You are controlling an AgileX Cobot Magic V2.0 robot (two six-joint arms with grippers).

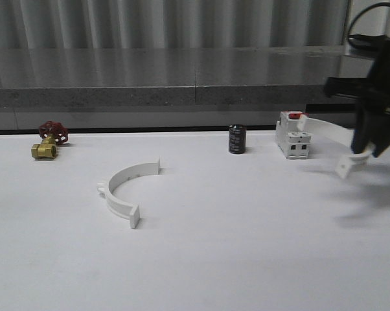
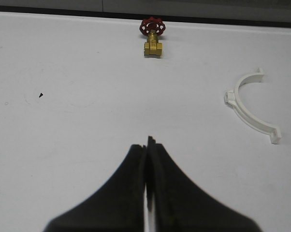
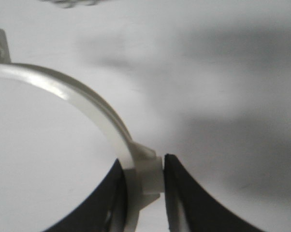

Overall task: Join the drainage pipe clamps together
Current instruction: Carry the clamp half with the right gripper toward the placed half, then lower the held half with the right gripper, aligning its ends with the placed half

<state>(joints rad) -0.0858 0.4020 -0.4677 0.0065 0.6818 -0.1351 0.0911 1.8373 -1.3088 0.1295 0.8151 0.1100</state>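
A: Right gripper (image 1: pixel 370 139), black, far right over the white table (image 1: pixel 247 259). It holds one white plastic half-ring clamp band (image 1: pixel 328 133) lifted off the surface; the band arcs out toward the white boxy breaker with a red top (image 1: pixel 293 135), one flat end tab hanging low below the fingers.

B: Grip detail comes from the right wrist camera. The two black pads (image 3: pixel 177 193) are pinched on the small block at the band's mid-arc (image 3: pixel 145 174), jaws only as wide as that block. My guess: holding mid-arc leaves both end tabs free for mating.

A: Second white half-ring clamp band (image 1: pixel 125 188) lies flat on the table, left of centre, open side facing right. Well apart from the held one. Nothing joined yet.

B: Left wrist camera shows it too (image 2: pixel 249 104), off to the side with its tabs plain. Left gripper (image 2: pixel 148 191): fingers pressed together, nothing between them, pointed at bare table.

A: That camera also gives the brass valve with a red handwheel (image 2: pixel 152 39) clearly; in front it sits at the far left edge (image 1: pixel 47 144). Small black cylinder (image 1: pixel 237 139) stands near the breaker. Neither belongs to the job.

B: Judgement: the held half needs carrying across and its tabs lined up against the resting half.
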